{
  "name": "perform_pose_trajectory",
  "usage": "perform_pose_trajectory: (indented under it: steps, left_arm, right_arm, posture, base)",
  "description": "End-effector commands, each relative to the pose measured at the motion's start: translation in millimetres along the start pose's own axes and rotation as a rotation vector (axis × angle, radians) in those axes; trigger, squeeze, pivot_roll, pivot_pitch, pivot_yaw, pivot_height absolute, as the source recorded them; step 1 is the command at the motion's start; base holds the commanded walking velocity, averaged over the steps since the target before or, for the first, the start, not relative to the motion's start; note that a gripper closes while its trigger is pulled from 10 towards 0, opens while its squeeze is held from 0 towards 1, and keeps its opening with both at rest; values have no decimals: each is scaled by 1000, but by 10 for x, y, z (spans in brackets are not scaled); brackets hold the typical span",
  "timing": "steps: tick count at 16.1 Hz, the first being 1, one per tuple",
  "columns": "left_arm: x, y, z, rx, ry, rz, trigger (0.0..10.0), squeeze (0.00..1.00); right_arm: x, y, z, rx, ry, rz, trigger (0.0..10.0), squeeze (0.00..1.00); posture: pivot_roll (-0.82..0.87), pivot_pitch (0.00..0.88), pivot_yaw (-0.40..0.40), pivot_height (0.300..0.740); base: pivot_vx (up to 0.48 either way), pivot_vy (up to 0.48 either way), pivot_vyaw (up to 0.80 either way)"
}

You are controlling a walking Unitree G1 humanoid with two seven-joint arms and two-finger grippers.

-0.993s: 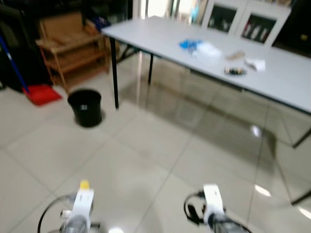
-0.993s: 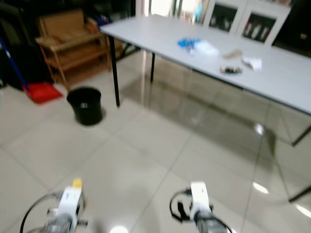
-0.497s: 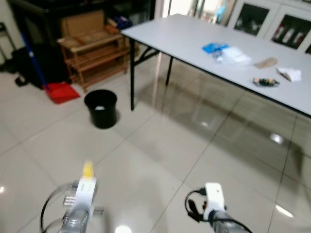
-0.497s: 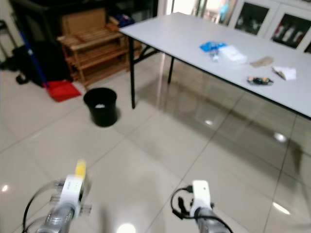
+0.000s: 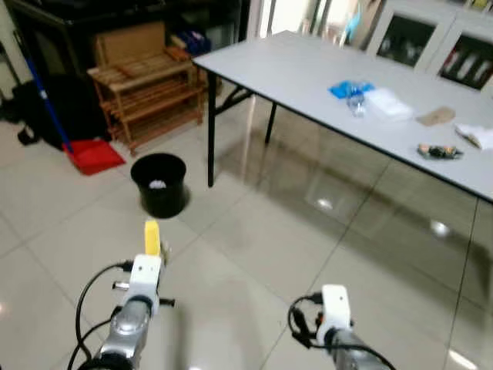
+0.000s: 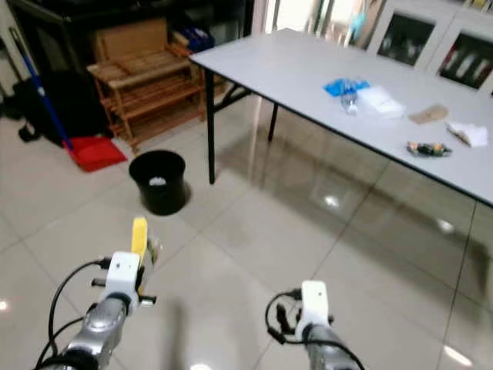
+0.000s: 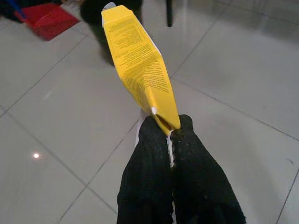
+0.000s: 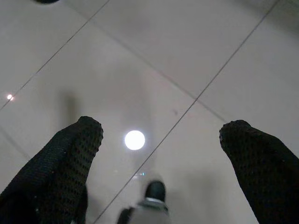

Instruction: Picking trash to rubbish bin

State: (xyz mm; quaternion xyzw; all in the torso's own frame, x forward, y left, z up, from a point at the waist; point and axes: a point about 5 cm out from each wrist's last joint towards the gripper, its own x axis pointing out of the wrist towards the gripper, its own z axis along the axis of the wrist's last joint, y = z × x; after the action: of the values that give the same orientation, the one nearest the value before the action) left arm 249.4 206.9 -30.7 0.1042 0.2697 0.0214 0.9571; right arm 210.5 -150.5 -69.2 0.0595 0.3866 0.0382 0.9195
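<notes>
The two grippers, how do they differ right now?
The left gripper is shut on a yellow carton, pinching its folded end; the right gripper is open and holds nothing. The left gripper points toward the black bin on the tiled floor; the right gripper looks down at bare tiles. Both have black textured fingers.

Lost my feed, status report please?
Left gripper shut on yellow carton. Right gripper open over floor tiles. Black bin ahead-left beside table leg.
</notes>
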Motion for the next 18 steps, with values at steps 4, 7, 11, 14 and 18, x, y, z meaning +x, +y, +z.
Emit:
perform_pose_trajectory:
  steps: [4,7,11,14,18]
  left_arm:
    - [23,-55,6,-46,30,22,10000,0]
    - [27,-103,-38,-29,82,-5,10000,0]
    - [57,-139,16,-41,85,5,10000,0]
    - [72,-144,52,-57,80,11,10000,0]
    - [78,-155,69,-50,74,-1,10000,0]
  right_arm:
    - [4,-110,98,0,-30,-37,10000,0]
    - [51,-88,311,-27,-91,-60,10000,0]
    - [76,-55,414,-28,-113,-44,10000,0]
    - [76,-23,372,-26,-101,-39,10000,0]
    - [61,-75,344,-4,-100,-62,10000,0]
  posture:
    - [21,23,-76,740]
    - [9,3,-62,740]
    - [19,0,-74,740]
    - [18,0,-73,740]
    - [17,0,-72,740]
  base:
    - [454,0,0]
    - [459,0,0]
    - [453,0,0]
    - [453,0,0]
    - [453,0,0]
